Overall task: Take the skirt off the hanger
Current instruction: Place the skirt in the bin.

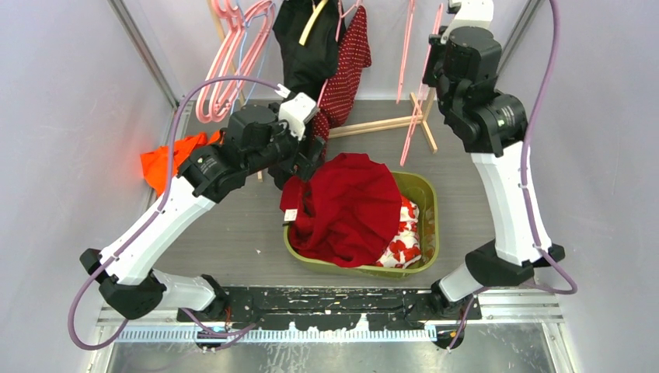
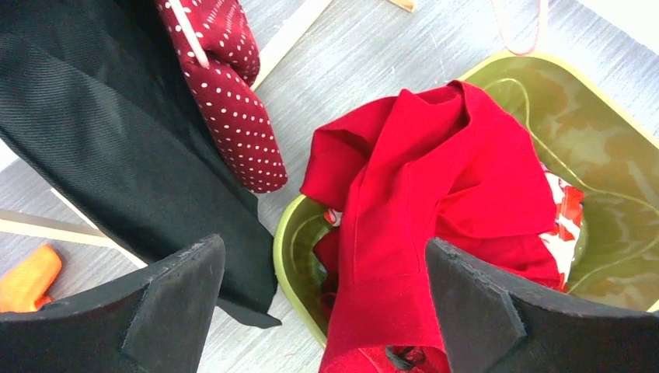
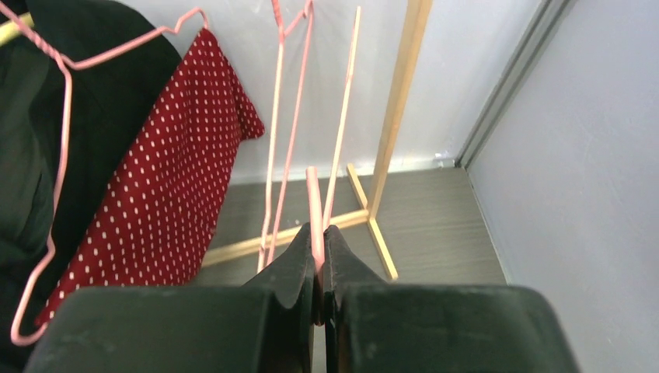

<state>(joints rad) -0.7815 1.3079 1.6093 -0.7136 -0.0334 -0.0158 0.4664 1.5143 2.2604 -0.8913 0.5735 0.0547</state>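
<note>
The red skirt (image 1: pixel 350 206) lay heaped in the green bin (image 1: pixel 426 194), spilling over its rim, off any hanger. The left hand (image 2: pixel 321 252) hovered above it, fingers wide apart. The right hand (image 3: pixel 319 233) was clamped on a bare pink hanger (image 3: pixel 314 198). Removal looked done; next, probably, the hanger needed setting aside.

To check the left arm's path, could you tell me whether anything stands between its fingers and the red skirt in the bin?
Nothing visible does. The open left fingers hover over the red skirt, which lies heaped in the bin. The black garment and dotted skirt hang to one side, clear of that path.
</note>
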